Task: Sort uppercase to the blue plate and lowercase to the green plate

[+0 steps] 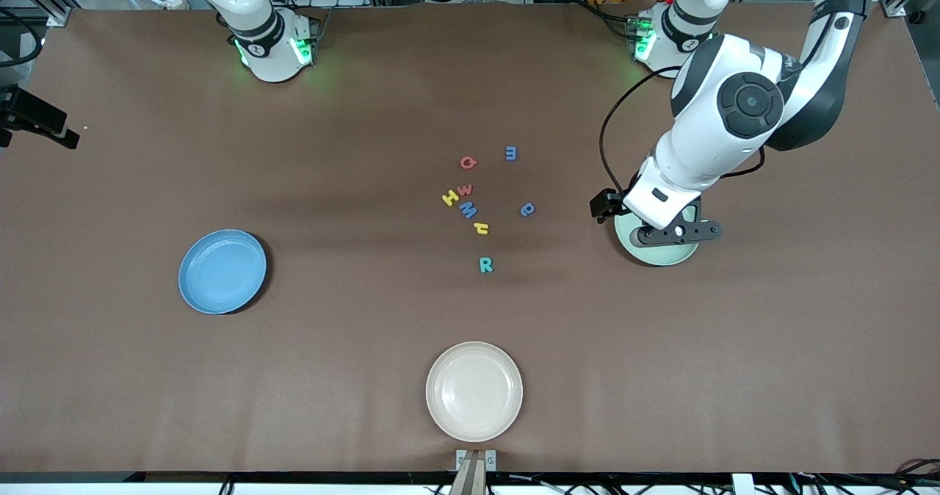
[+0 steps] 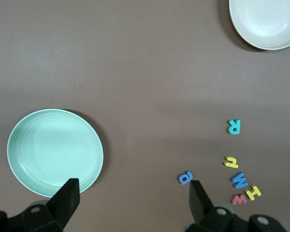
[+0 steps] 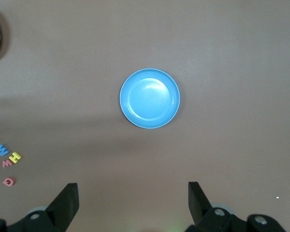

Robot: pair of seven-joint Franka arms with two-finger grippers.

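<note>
partly hidden green plate [image 1: 656, 254] under released left hand [image 2: 134, 195], right hand [image 3: 133, 198] released, arm mostly cropped

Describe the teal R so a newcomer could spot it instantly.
Start at the cream plate by the table's front edge. The loose cluster of foam letters lies farther from the camera; the teal R is its nearest member, sitting alone. It is the only teal letter.

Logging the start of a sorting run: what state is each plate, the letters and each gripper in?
Round sky-blue plate: empty.
Round mint-green plate: empty, partly under the left arm.
Round cream plate: empty.
Small foam letters: all loose on the table, none on a plate.
Left gripper: open, over the green plate's edge.
Right gripper: open, holding nothing.
</note>
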